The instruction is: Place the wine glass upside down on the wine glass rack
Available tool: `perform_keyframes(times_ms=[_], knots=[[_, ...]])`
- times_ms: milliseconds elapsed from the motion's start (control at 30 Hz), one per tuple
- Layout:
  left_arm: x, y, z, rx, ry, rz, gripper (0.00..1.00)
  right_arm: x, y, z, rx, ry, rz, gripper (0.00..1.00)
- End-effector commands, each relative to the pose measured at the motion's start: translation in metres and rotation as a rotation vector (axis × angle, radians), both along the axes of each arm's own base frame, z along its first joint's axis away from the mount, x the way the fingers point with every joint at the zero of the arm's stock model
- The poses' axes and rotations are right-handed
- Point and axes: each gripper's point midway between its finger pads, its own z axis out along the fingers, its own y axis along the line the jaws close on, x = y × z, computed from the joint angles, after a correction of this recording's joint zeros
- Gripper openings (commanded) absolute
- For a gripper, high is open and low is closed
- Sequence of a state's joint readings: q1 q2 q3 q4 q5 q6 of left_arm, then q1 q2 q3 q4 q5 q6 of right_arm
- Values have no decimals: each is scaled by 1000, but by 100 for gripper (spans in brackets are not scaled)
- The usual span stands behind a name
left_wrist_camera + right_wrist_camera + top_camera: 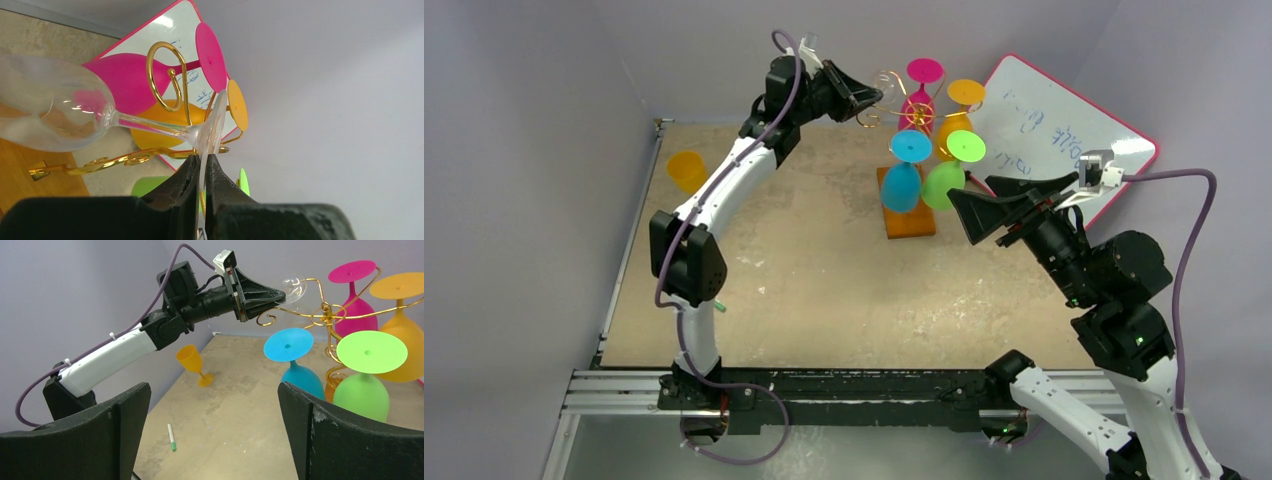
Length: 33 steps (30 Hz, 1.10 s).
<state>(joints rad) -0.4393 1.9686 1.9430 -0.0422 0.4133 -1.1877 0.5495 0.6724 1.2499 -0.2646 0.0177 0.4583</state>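
Grey-lilac walls (524, 150) close off a beige speckled table (804, 270); a pink-framed whiteboard (1064, 130) with blue writing leans at the far right.

Wine glass rack (911, 222): gold wire stand on an orange-brown wooden base, far centre of the table; four coloured glasses hang on it bowl down, foot up: pink glass (921, 90) and orange glass (959, 115) at the back, blue glass (904, 175) and green glass (949, 170) at the front.

Left arm reaches high over the far left of the table; left gripper (201, 170) is nearly closed, its fingers (186, 175) pinching the rim of the foot of the clear wine glass (50, 105). In the left wrist view the glass looks roughly sideways, stem level, bowl pointing away from the gripper; the stem crosses a gold scroll arm of the rack; contact between stem and wire cannot be told. From the right wrist view the foot sits just past the fingertips, above the rack's upper left arm; the glass is inverted but not hung.

Right gripper (979, 208): fingers spread wide, holding nothing; it hovers just right of the green glass, near the rack and clear of it, facing the left arm.

Also on the table: a small orange glass (192, 362) near the left edge, well apart from the rack; a white marker (171, 436) with a green cap lying flat on the near left.
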Motion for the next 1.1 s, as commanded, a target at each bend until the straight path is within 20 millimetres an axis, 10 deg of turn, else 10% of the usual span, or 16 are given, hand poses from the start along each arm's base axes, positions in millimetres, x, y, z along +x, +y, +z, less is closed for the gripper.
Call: perform_keyframes(times_ms=[0,1067], knots=[[-7,-3,61,-91,-157,-22,0,-3,-7,13,15,-48,-23,100],[2,-15,92,-179,-255,-6,0,-5,-12,13,26,-57,-42,100]])
